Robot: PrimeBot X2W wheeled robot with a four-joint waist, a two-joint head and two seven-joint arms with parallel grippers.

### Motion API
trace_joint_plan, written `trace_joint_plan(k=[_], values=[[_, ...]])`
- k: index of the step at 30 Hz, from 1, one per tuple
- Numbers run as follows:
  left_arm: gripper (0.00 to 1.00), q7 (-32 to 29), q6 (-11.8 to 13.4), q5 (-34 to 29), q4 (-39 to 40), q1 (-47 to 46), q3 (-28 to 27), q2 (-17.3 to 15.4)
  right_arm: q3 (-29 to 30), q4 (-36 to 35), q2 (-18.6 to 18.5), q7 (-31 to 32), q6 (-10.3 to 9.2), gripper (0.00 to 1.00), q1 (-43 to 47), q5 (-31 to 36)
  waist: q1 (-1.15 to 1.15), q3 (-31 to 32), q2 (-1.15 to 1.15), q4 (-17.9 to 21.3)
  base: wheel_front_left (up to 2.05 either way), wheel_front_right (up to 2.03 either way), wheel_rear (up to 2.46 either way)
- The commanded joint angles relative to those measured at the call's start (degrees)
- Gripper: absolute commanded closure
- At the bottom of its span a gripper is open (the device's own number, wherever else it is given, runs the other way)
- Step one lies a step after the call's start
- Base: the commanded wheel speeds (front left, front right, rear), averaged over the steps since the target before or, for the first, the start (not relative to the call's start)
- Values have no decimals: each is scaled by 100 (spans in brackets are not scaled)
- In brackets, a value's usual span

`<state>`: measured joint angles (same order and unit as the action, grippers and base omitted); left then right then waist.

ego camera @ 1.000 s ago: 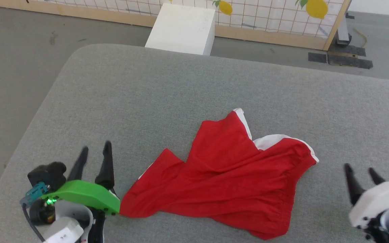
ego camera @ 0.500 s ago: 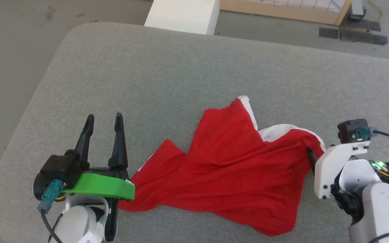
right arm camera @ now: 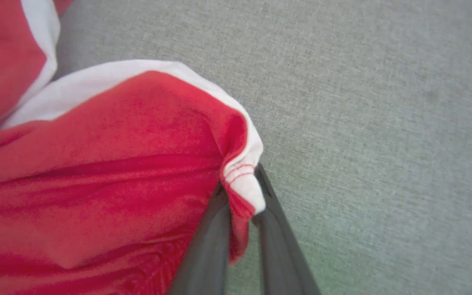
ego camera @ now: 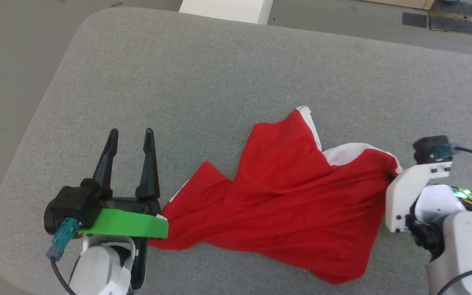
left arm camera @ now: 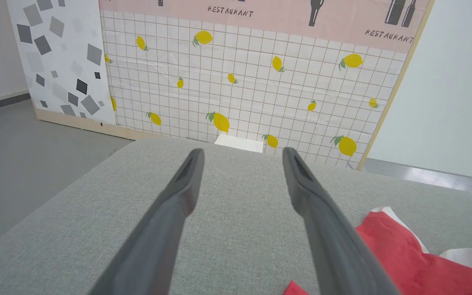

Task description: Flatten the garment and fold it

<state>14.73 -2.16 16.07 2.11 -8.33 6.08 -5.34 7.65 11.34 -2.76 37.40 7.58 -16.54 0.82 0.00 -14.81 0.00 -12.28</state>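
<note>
Pinching the garment [right arm camera: 117, 155] by a corner in our right gripper [right arm camera: 240, 180], we start flattening; our empty, wide-open left gripper [ego camera: 131, 132] should grab the edge beside it.

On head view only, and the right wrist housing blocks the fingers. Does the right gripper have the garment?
Observer: Yes. In the right wrist view the right gripper is shut on the garment, pinching its white-trimmed corner near the fingertips.
Operator: Left side, anything caught in it? The green mount hides the base.
Observer: No. In the left wrist view the left gripper is open with bare grey cushion between its fingertips. A small red tip of the cloth shows at the bottom edge of that view.
</note>
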Motion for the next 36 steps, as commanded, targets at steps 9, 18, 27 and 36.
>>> trace_joint_plan(k=[9, 18, 27, 36], values=[[0, 27, -252, -123, -252, 61, -110, 162, 1007, -687, -527, 598, -9, 100, 505, 15, 0, 152, 0, 91, 0, 0, 0], [0, -56, -398, -14, -823, -92, 69, 196, 1418, -1070, -449, 787, -9, 100, 763, -203, 0, 221, 0, 297, 0, 0, 0], [0, -1922, -515, 379, -1818, -2269, 1006, 196, 830, -1390, -350, 615, -9, 100, 401, -333, 0, -85, 0, 771, 0, 0, 0], [0, -3702, -530, 747, -3404, -4438, 1931, 239, 82, -1505, -230, 386, -9, 100, -172, -493, 0, -851, 0, 1440, 0, 0, 0]])
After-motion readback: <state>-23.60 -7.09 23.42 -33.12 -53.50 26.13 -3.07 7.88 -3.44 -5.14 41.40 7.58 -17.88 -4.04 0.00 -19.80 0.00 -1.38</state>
